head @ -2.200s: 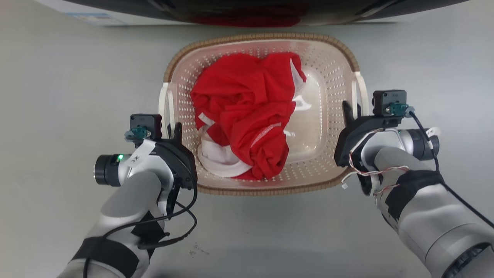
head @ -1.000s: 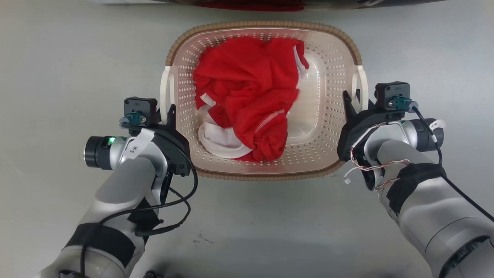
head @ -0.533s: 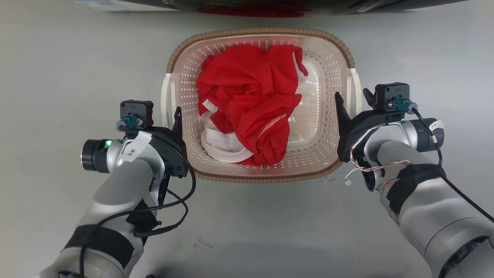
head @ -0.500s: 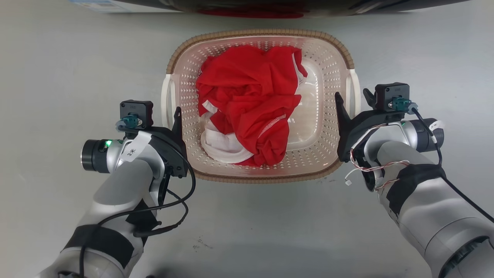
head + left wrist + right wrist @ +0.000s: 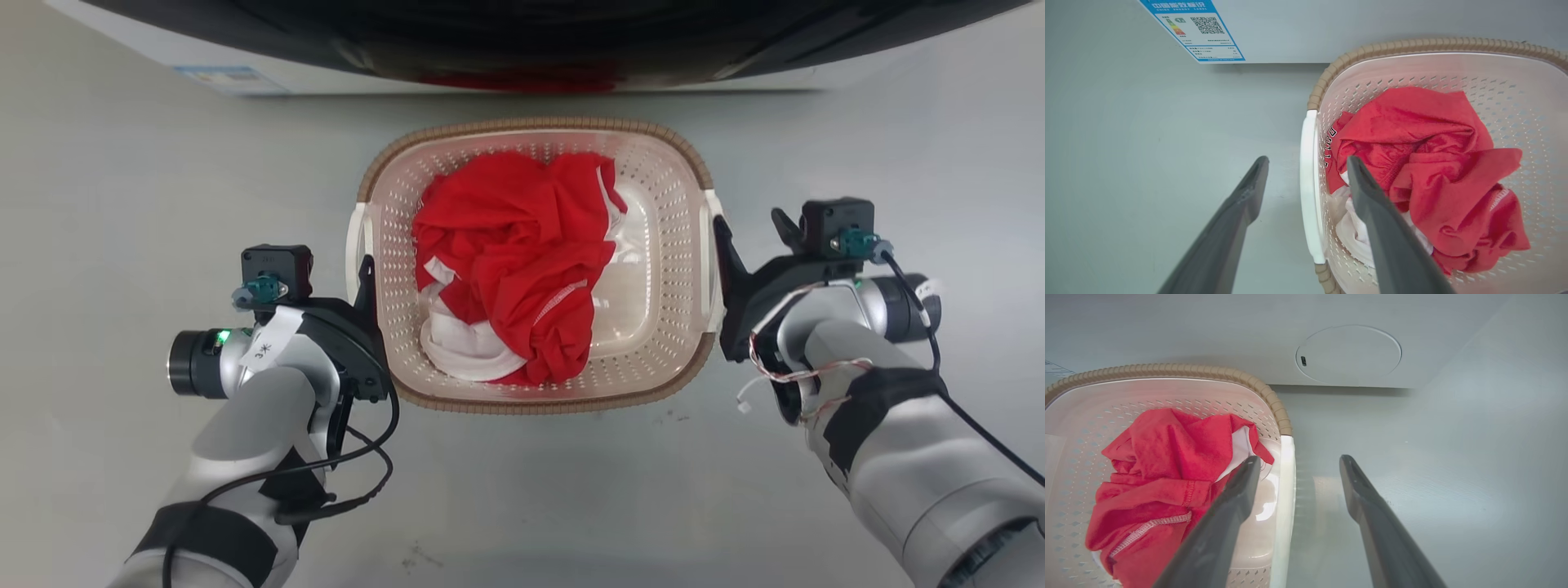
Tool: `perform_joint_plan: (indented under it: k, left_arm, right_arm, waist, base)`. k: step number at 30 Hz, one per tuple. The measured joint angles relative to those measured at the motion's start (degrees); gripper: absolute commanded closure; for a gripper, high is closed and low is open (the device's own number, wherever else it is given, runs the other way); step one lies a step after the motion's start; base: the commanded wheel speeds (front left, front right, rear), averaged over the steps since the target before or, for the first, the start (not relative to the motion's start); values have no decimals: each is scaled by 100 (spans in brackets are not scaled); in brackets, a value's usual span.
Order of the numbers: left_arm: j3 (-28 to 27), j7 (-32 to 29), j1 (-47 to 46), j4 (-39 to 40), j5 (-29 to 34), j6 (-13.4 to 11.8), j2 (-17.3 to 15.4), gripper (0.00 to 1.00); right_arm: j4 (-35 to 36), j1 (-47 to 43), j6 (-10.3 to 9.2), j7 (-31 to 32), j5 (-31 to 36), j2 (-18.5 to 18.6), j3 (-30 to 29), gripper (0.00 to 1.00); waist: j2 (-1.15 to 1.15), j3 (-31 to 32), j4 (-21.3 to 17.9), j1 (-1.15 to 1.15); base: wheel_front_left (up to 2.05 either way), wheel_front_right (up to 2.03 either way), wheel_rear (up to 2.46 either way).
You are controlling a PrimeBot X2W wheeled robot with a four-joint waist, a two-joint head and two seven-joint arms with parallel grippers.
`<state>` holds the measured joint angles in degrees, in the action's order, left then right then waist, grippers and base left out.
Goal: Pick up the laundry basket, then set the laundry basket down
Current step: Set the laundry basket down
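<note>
- Laundry basket (image 5: 665, 269) of cream perforated plastic, rounded-rectangular with a brown woven-look rim, sits on the pale grey floor (image 5: 122, 245) between our two arms. It is just in front of a white washing machine (image 5: 522, 33) with a dark front.
- We see a crumpled red garment (image 5: 506, 261) with white trim lying inside it, heaped toward our left half of the bottom.
- Our left gripper (image 5: 1307, 160) stands wide open and holds nothing. In the left wrist view one dark finger is over the floor and the other over the basket's inside, with the white left handle (image 5: 1310, 183) between them.
- Our right gripper (image 5: 1300, 458) is likewise spread and straddles the white right handle (image 5: 1287, 506). One finger is on the garment side and one above bare floor, with nothing clamped.
- We cannot tell for certain whether either inner finger touches the plastic wall; both seem just clear of it.
- A blue-and-white printed label (image 5: 1196, 28) shows on the machine's lower panel, and a round white cover (image 5: 1349, 355) shows in the right wrist view.
</note>
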<state>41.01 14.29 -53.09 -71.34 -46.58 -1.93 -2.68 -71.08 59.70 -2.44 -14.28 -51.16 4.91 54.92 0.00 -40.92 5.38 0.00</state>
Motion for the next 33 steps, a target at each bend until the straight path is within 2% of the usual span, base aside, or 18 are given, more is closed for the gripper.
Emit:
perform_joint_plan:
  k: [7,13,33]
  left_arm:
    - [-29,1,317,308,46,33,-70,0]
    - [-193,1,686,667,119,-59,-157,0]
    - [-917,2,2687,2432,805,-419,-498,0]
  right_arm:
    - [260,-378,45,-1,-49,115,-296,0]
    - [614,-691,30,-1,-66,140,-557,0]
    - [2231,-2569,-320,-1,502,370,-1432,0]
  waist:
    - [0,530,-70,0]
    - [0,997,-120,0]
    - [-1,2676,-260,-1]
  base:
    - [0,0,0]
    - [0,0,0]
    - [0,0,0]
